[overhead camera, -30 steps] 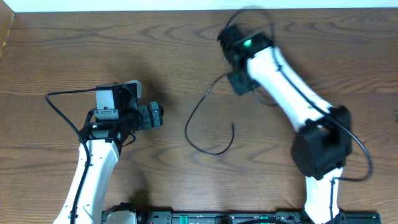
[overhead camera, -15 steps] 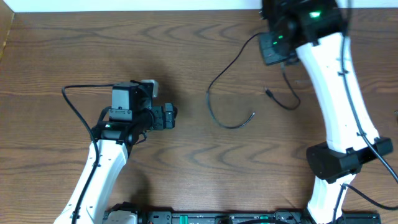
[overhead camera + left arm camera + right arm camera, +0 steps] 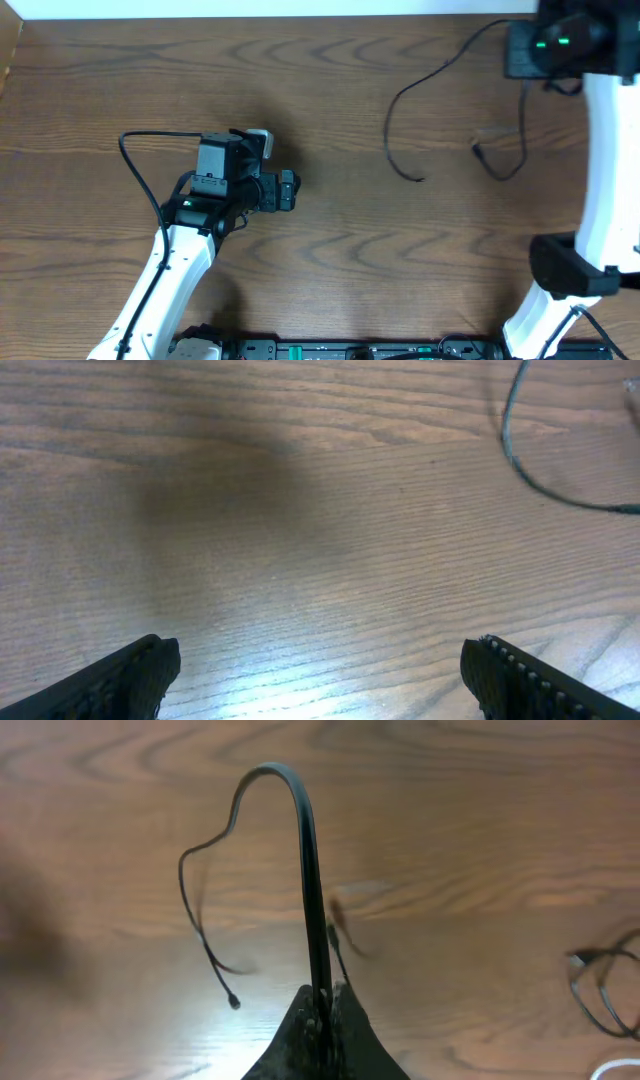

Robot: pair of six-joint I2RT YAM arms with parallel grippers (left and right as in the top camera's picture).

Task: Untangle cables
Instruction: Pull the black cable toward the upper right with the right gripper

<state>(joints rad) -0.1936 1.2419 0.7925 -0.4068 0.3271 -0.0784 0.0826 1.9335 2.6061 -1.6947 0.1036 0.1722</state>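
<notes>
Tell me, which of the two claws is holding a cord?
The right gripper: it is pinched shut on the thin black cable, while the left gripper hangs open and empty.

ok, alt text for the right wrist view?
Right tool shut on a thin black cable, which arches up over the wooden table and trails left to a small plug end. More cables lie at the right edge.

My left arm (image 3: 160, 275) and right arm (image 3: 600, 170) are white tubes with black blocks at the joints. Farthest from the black base bar (image 3: 340, 350), a green light (image 3: 545, 42) glows on my black right wrist. A thick black cable (image 3: 160, 133) loops off my left arm; its fingers (image 3: 520, 680) are black, ribbed.
</notes>
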